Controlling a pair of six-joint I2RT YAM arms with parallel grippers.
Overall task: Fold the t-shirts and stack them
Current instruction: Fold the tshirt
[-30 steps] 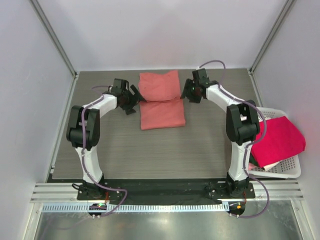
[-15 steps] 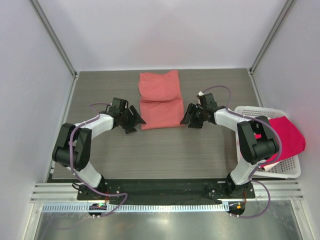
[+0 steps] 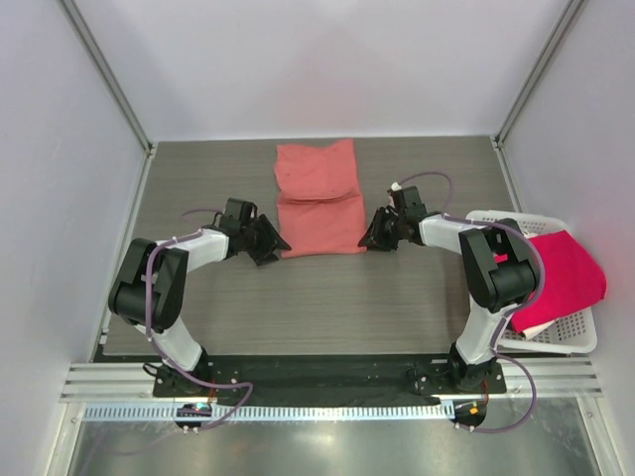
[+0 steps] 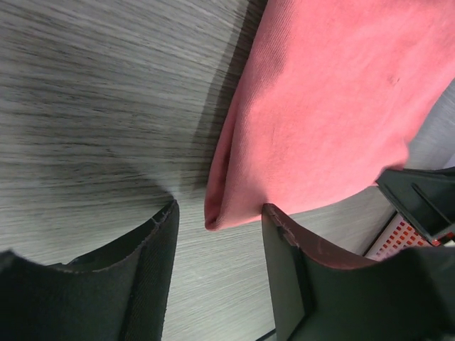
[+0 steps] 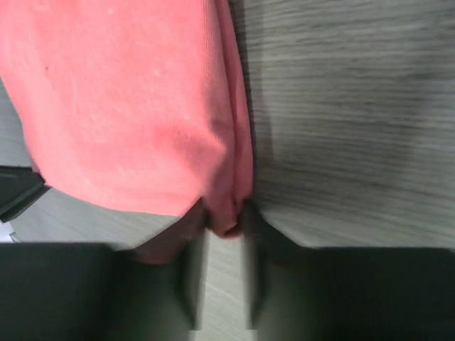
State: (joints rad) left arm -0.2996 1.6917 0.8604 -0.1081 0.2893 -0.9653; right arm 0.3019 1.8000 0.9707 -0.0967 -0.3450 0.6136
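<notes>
Both arms have drawn back from the far half of the salmon-coral t-shirt [image 3: 317, 203], folded at mid-bench [image 3: 327, 297] toward the far edge, to its near corners. The left gripper [image 3: 276, 241] has narrowed its jaws, which straddle one corner unclenched. The right gripper [image 3: 370, 236] has its jaws pinched on the other, likely readying another fold.
</notes>
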